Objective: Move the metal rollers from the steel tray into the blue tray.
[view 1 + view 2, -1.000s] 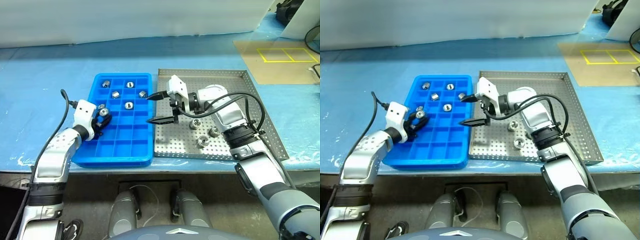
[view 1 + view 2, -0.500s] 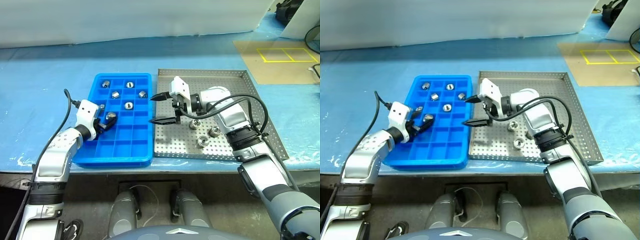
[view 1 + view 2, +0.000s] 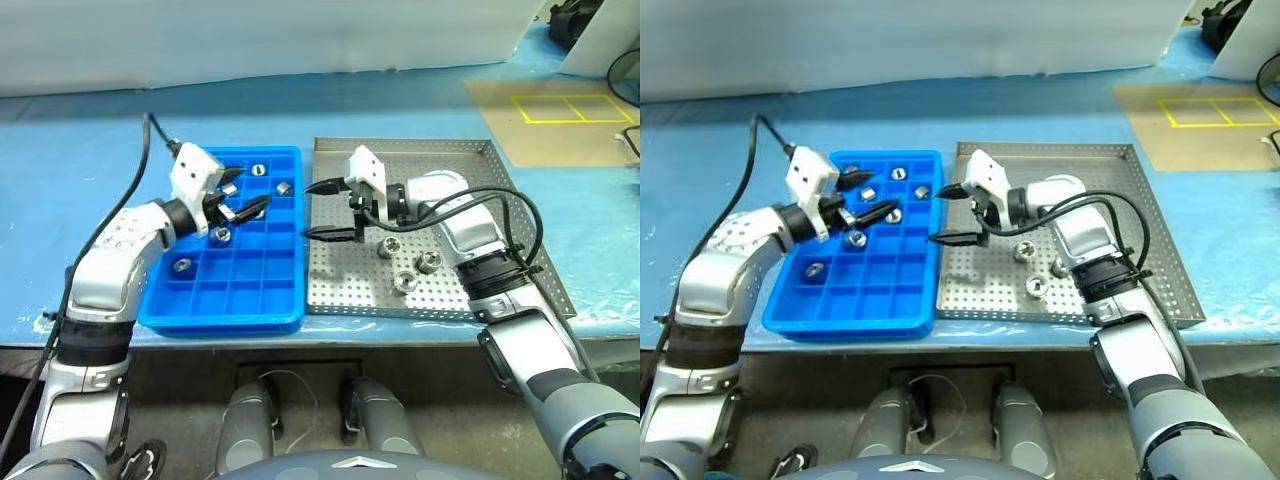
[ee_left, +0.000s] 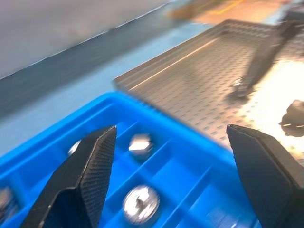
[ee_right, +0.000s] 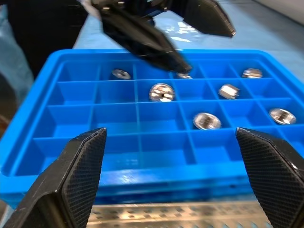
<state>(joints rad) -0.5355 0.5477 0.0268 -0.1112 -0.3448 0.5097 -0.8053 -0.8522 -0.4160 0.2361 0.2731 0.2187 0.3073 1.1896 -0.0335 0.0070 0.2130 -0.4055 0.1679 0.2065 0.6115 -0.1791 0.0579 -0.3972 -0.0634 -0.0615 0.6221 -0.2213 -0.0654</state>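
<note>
The blue tray [image 3: 250,290] lies left of the steel tray [image 3: 450,170]. Three metal rollers [image 3: 405,281] rest on the steel tray's perforated floor. Several more rollers [image 3: 221,235] sit in the blue tray's compartments, also seen as rollers [image 5: 161,91] in the right wrist view. My left gripper [image 3: 250,190] hovers open over the blue tray's far half, holding nothing. My right gripper [image 3: 308,212] is open and empty above the seam between the two trays, pointing at the blue tray. The left arm hides part of the blue tray's far left corner.
Both trays sit on a blue-covered table [image 3: 80,170], near its front edge. A tan mat with yellow taped squares [image 3: 560,110] lies at the far right. Cables trail from both wrists.
My left gripper opened, leaving its roller in the blue tray, then rose and swung right over the tray's far half. The right gripper stayed nearly still and open.
</note>
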